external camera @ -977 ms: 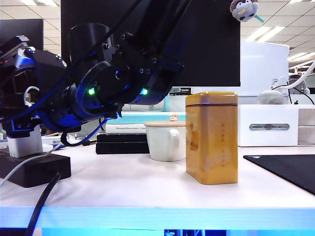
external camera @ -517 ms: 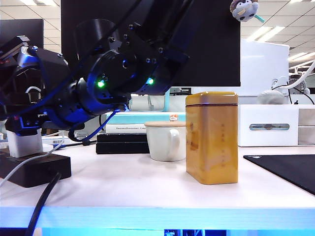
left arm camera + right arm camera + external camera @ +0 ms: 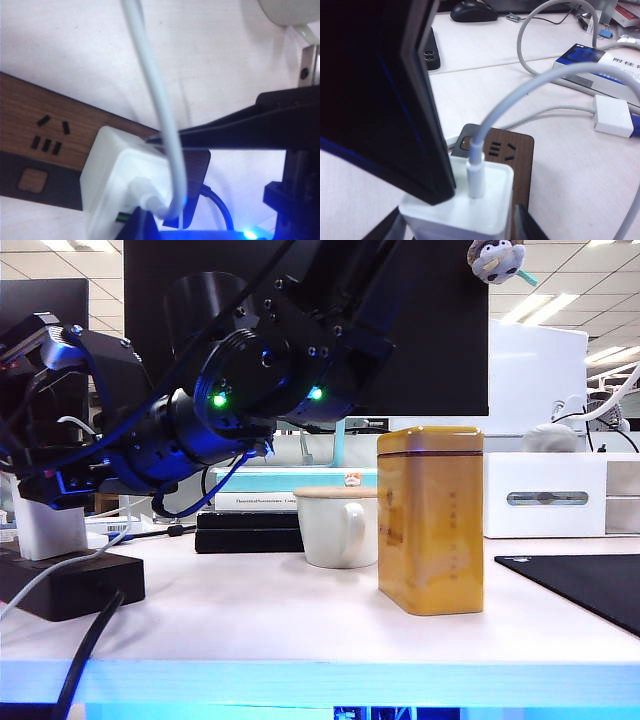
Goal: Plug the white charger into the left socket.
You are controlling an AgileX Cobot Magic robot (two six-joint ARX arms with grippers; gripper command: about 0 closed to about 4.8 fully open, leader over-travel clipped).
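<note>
While the charger [image 3: 47, 528] is standing upright on the black power strip [image 3: 70, 585] at the far left of the counter [image 3: 300, 620], you are looking at both arms crowding over it. In the right wrist view the charger [image 3: 465, 205] is sitting on the strip [image 3: 517, 165], its white cable [image 3: 520, 95] arching up from its top, and the right gripper [image 3: 465, 220] is straddling it with its jaws partly open, one finger [image 3: 427, 150] lying along the charger's side; whether they are pressing it you cannot tell. The left gripper [image 3: 165, 187] is hanging just above the same end of the strip [image 3: 45, 135] with its jaws shut; a grip on the charger [image 3: 120, 185] cannot be made out. A free socket [image 3: 47, 135] is showing beside the charger. A mug [image 3: 335, 525] and a yellow tin [image 3: 430, 520] are standing well off to the right.
</note>
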